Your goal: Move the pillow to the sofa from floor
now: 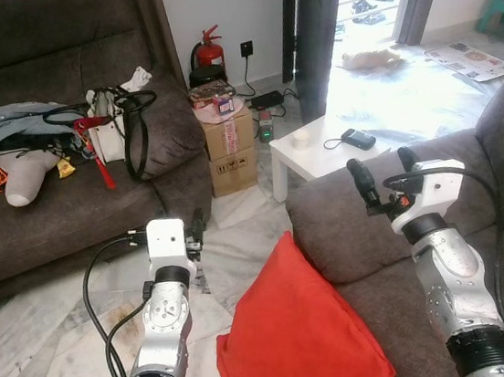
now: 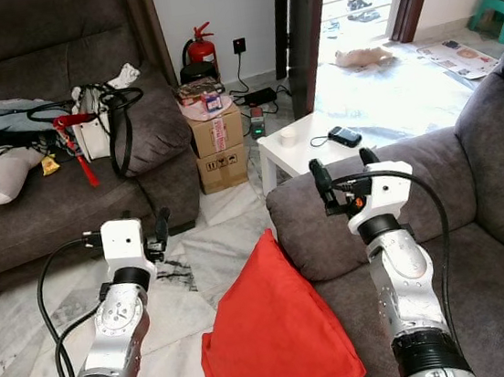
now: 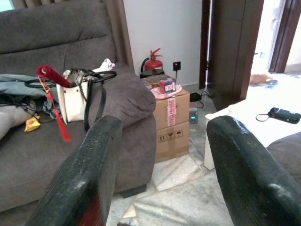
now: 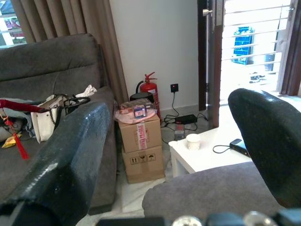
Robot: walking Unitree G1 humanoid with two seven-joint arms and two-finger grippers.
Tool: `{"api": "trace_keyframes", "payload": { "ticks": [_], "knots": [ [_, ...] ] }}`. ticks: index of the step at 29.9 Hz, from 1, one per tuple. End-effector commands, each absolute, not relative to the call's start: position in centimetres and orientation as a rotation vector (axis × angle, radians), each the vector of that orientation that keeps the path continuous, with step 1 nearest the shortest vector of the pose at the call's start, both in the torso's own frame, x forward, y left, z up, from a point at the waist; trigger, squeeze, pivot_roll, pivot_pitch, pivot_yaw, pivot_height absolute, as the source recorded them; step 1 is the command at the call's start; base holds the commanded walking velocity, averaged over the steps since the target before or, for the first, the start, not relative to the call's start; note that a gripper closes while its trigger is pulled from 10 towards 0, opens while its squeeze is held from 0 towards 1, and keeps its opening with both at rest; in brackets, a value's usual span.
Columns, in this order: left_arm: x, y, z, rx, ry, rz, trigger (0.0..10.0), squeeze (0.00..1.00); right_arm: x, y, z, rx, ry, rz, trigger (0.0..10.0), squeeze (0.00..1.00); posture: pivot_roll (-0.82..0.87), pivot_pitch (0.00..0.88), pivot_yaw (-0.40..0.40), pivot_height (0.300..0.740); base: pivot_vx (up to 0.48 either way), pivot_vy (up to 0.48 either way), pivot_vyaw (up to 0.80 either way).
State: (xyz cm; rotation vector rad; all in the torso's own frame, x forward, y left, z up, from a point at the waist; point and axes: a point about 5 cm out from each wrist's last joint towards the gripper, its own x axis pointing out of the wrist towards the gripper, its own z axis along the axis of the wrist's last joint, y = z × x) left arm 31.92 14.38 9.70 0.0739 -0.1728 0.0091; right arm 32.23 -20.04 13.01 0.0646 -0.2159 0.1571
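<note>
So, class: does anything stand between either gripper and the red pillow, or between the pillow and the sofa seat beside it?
Nothing visible does. The red pillow leans on the sofa, between the open left gripper and open right gripper.

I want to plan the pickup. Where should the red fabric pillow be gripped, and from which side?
Probably the red fabric pillow's free upper corner, from above. It leans tilted against the grey sofa, so that point stands clear between both open grippers.
</note>
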Motion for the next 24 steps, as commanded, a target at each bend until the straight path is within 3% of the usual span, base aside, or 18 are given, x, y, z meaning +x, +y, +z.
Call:
{"api": "trace_keyframes", "payload": {
  "ticks": [1,17,24],
  "knots": [
    [31.8,15.0,9.6,0.076,-0.181,0.027,10.0,0.00,32.1,-20.0,13.2,0.076,-0.229,0.151,10.0,0.00,-0.18,0.000,0.021,0.740,0.000,0.000,0.00],
    [30.9,14.3,9.5,0.023,-0.186,-0.020,10.0,0.00,31.4,-20.7,12.7,0.066,-0.223,0.103,10.0,0.00,-0.17,0.000,0.008,0.740,0.000,0.000,0.00],
    [30.2,14.0,8.9,0.002,-0.166,-0.047,10.0,0.00,30.4,-22.6,11.9,0.067,-0.204,-0.034,10.0,0.00,-0.16,0.000,0.019,0.740,0.000,0.000,0.00]
  ]
}}
